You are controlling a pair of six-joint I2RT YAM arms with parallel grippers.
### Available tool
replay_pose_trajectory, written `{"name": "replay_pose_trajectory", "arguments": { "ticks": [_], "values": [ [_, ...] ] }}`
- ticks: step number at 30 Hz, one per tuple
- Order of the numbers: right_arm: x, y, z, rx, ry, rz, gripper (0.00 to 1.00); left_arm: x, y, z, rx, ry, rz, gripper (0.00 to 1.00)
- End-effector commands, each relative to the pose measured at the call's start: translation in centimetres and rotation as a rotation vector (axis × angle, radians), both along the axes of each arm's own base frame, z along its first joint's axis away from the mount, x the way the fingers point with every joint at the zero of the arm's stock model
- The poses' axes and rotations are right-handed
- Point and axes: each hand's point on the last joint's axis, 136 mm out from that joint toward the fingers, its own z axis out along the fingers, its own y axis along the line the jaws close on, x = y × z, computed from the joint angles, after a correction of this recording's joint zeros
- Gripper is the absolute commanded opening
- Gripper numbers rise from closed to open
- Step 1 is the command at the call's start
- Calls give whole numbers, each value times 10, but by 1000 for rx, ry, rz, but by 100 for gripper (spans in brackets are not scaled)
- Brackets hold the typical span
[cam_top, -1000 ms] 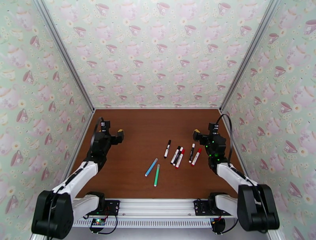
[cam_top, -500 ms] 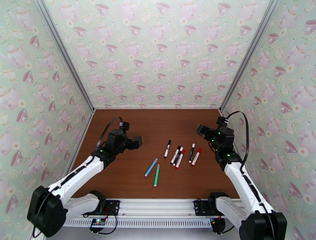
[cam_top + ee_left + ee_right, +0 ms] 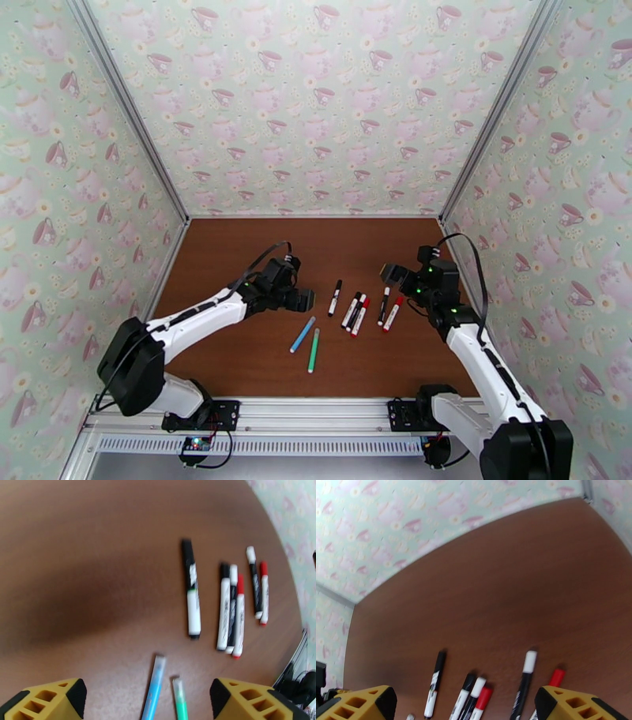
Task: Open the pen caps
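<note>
Now the stubby red and black plastic pen caps (image 3: pixel 239 584) sit on their slim white pens (image 3: pixel 223 610) on the brown table (image 3: pixel 237 355) — between the left gripper (image 3: pixel 305 300) and right gripper (image 3: pixel 388 273), both spread wide.

Eight pens (image 3: pixel 335 298) in all, lying flat on one brown table (image 3: pixel 379 363). One blue pen (image 3: pixel 302 334). One green pen (image 3: pixel 314 350), just right of the blue pen. Six markers (image 3: pixel 385 305) beyond the blue pen, farther right: two white with black caps (image 3: pixel 187 551), two white with red caps (image 3: pixel 240 583), two black with white ends (image 3: pixel 250 553).
</note>
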Motion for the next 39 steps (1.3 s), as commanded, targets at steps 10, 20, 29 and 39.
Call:
{"name": "replay_pose_trajectory", "arguments": {
  "ticks": [10,20,29,39],
  "values": [
    [-45,79,-26,84,123,253,99,-48,-1,-43,203,156,-142,59],
    [-62,91,-38,70,165,298,100,-54,-15,-69,326,172,-196,47],
    [-68,92,-44,78,197,303,100,-58,-24,-85,363,182,-221,40],
    [-70,91,-52,73,208,297,100,-60,-24,-95,382,207,-219,32]
  ]
}}
